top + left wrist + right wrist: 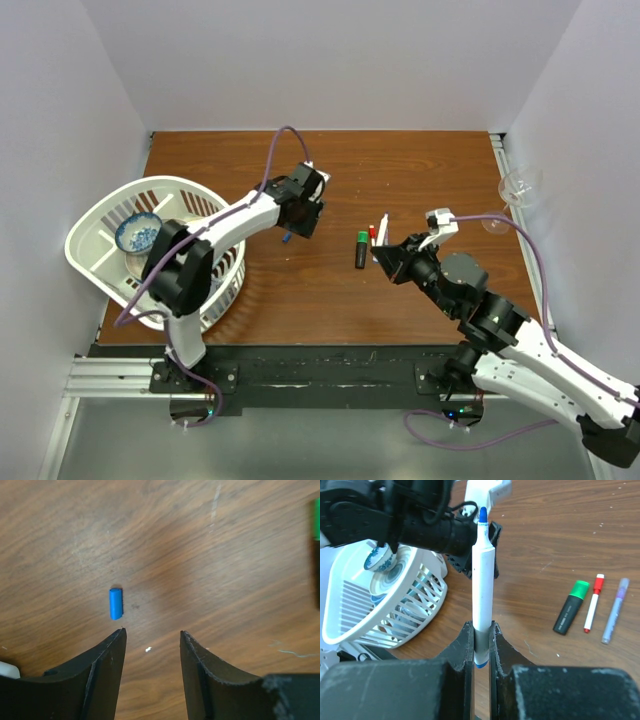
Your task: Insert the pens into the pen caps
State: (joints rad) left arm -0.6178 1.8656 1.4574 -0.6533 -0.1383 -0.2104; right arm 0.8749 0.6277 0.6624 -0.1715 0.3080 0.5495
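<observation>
The right gripper point(481, 629) is clamped on the lower barrel of a white pen point(483, 575), its bare blue tip pointing up. The left gripper point(151, 635) hangs wide apart and empty over the table point(225, 545). The blue cap point(116, 603) lies just beyond one fingertip, off-centre. Best to shift sideways until the cap is centred, then pinch across its width, leaving the open end free. Farther off lie a green-capped marker point(571, 607) and a red-capped pen point(593, 602).
</observation>
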